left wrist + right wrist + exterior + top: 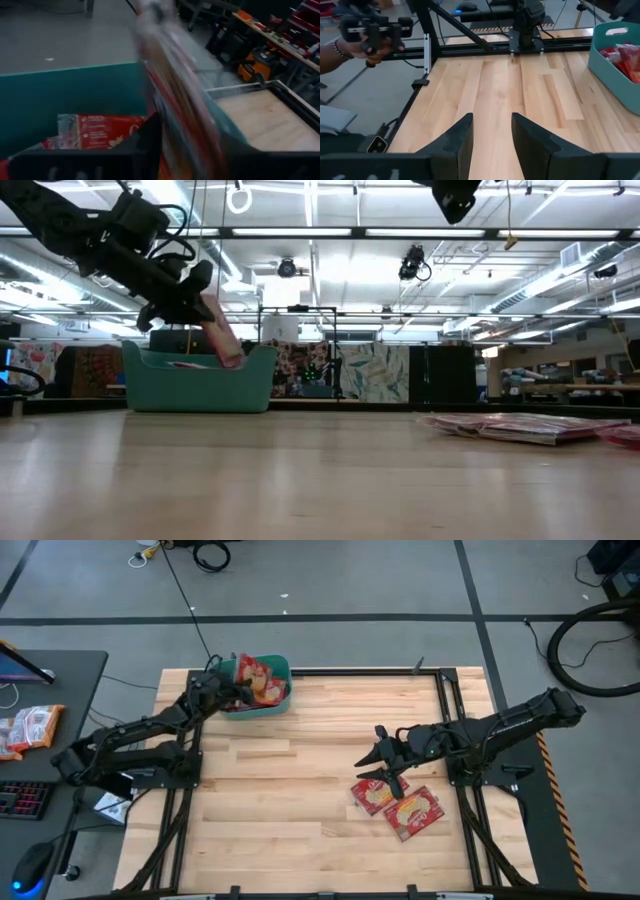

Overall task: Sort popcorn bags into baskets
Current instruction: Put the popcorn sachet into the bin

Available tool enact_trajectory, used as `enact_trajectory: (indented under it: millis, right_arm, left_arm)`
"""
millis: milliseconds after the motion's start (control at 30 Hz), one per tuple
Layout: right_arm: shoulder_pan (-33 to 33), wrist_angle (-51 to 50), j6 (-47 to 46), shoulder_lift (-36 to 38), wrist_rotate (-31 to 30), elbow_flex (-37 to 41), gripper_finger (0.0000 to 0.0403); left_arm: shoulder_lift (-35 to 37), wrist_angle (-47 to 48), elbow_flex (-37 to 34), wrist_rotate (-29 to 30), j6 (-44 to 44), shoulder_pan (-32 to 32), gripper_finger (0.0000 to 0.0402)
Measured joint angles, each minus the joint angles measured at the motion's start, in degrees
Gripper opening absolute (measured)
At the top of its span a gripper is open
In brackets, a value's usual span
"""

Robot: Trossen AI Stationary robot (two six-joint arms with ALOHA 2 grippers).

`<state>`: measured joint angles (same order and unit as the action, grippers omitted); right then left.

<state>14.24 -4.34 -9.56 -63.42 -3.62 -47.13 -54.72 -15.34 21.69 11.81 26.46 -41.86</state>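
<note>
A popcorn bag (222, 332) hangs tilted over the teal basket (275, 705) at the table's far edge, pinched in the left gripper (237, 692). Two more bags (400, 803) lie flat beneath the right gripper (384, 762), whose fingers are spread and empty.

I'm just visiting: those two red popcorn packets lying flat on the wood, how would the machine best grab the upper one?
Probably from straight above, by a free edge. That popcorn bag lies flat and thin, so there is little to grip from the side. Its lower right edge meets the second bag, so the upper left edge, toward bare table, looks easier. The right end effector, open, hangs well above it.
</note>
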Motion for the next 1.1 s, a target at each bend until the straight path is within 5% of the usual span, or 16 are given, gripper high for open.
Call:
enact_trajectory:
  millis: [333,800,900,1100]
  right_arm:
    - [0.8,0.0,-0.6,0.0,0.0,0.0,0.0138]
    - [0.8,0.0,-0.8,0.0,0.0,-0.1,0.0138]
    - [0.8,-0.4,-1.1,-0.1,0.1,-0.1,0.0138]
    - [1.0,-5.0,-3.9,-3.7,-0.2,-0.1,0.0138]
  left_arm:
    - [1.3,4.5,0.1,4.5,-4.3,-1.4,0.0183]
    - [6.2,11.3,2.4,9.4,-8.3,4.8,0.0194]
    - [6.2,11.0,2.4,2.1,-10.4,6.5,0.0194]
    - [6.0,9.3,2.4,-27.9,-17.9,13.4,0.0194]
